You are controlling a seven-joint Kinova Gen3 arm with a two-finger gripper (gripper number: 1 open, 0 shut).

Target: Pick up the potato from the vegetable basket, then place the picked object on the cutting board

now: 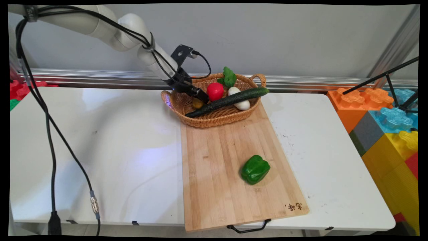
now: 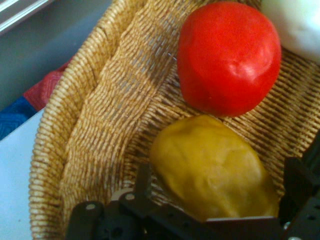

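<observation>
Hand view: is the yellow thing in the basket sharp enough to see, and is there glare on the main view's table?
Hand view: the yellow potato-shaped vegetable and round red tomato are fairly sharp in the woven wicker basket. Main view: soft glare patches on the white table, nothing hidden by them.

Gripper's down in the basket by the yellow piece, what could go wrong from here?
1. The gripper straddles the yellow potato-like piece, and the red tomato sits touching it, so a finger may shove the tomato.
2. The cucumber lies slanted across the basket close beside the gripper; a lift might clip it.
3. The basket's rim is near the hand and could get nudged.
</observation>
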